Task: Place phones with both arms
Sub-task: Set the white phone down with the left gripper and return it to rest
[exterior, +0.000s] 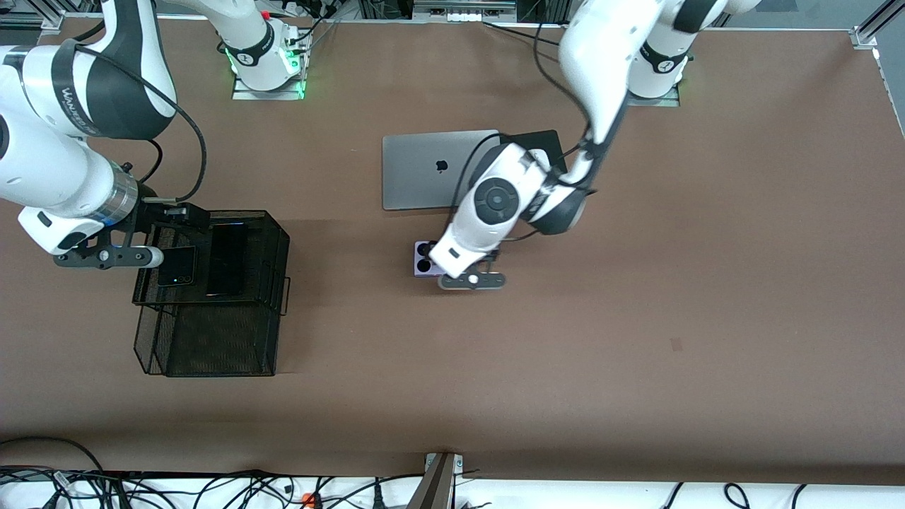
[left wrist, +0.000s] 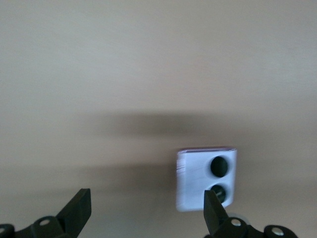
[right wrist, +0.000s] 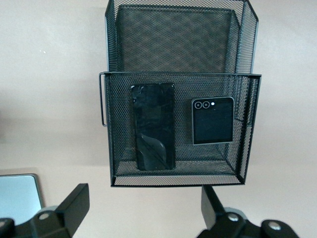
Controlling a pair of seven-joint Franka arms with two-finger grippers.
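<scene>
The left gripper (exterior: 472,280) is hanging low over the table with its fingers spread wide and nothing between them. The lavender phone (left wrist: 206,179) is lying flat on the table just under it, off-centre, close against one finger (left wrist: 214,210) and well clear of the other. In the front view the arm is covering part of that phone (exterior: 424,258), and a laptop (exterior: 431,170) is lying on the table past the left wrist, toward the bases.

The right gripper (exterior: 145,256) is hovering over the mesh basket (exterior: 279,240), its fingers also spread and empty. Directly below it, in the basket's upper tray, the slab phone (right wrist: 153,126) and the flip phone (right wrist: 213,120) are lying side by side, not touching.

So two phones are looking placed, and the lavender one is still outside the basket, well away from the right gripper.

Risks from here, as I judge them:
- The left gripper is sitting off-centre to the lavender phone. Closing from this spot could catch only an edge, or push the phone sideways across the table.
- Coming straight down could land a fingertip on the phone's face.
- The right arm is occupying the space above the basket; a carry there by the left arm could bring the two together.
- The upper tray is already holding two phones, so a third could land on one of them.
</scene>
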